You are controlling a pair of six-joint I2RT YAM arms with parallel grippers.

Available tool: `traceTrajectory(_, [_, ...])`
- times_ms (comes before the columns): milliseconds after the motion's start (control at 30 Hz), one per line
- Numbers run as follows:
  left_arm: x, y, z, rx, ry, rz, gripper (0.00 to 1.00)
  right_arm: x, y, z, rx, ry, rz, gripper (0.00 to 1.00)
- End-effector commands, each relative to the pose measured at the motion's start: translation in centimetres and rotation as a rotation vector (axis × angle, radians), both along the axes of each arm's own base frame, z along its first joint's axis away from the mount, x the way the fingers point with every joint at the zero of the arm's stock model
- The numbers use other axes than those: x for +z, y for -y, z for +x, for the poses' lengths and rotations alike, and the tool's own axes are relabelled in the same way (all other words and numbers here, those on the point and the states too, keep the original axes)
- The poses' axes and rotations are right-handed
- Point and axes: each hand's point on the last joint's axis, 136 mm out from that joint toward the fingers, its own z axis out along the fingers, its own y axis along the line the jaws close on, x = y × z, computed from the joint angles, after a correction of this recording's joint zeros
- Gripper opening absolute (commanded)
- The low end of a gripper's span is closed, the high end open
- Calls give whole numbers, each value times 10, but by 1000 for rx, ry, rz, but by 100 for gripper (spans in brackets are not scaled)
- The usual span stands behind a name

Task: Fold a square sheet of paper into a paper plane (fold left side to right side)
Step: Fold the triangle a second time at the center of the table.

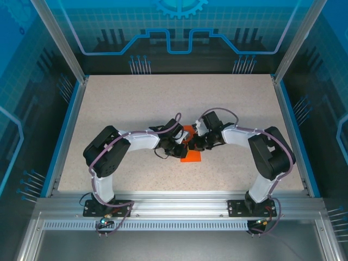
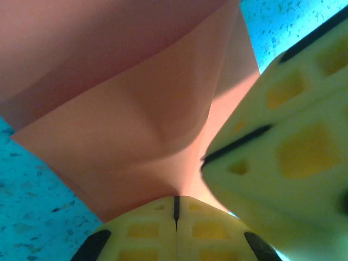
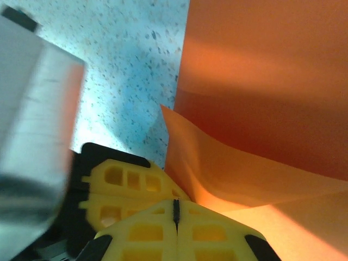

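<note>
At table (image 1: 136, 98) centre, L tool (image 2: 175, 205) & R tool (image 3: 175, 204), both pinched tight on creased orange sheet of paper (image 1: 191, 157).

Top view: even overhead light, worktop (image 1: 136, 103) bright, no glare, just soft short shadows at its middle and near edge. Enclosure panels (image 1: 32, 109) dim, blue-tinted, with faint reflections. Left wrist view: orange sheet (image 2: 136, 109) too close, soft all over, washed pinkish, shaded in the creases; worktop has a cyan cast. Right wrist view: sheet saturated, bright band near the top, darker band under it. Grey shape (image 3: 32, 109) at the left edge heavily blurred. Yellow fingers (image 3: 141, 234) fairly sharp.
</note>
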Motion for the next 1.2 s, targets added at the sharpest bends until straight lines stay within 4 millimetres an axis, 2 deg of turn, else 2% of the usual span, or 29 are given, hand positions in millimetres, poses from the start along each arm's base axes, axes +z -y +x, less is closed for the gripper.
traceTrajectory(0, [-22, -16, -14, 5, -49, 74, 0, -6, -7, -4, 30, -24, 2, 0])
traceTrajectory(233, [-21, -17, -13, 7, -45, 81, 0, -21, -2, -7, 28, -61, -44, 0])
traceTrajectory(667, [-25, -21, -15, 7, -49, 99, 0, -42, 20, -9, 25, -84, -152, 0])
traceTrajectory(1167, [-32, -24, -17, 2, -54, 115, 0, -34, 39, 19, -26, -41, -131, 0])
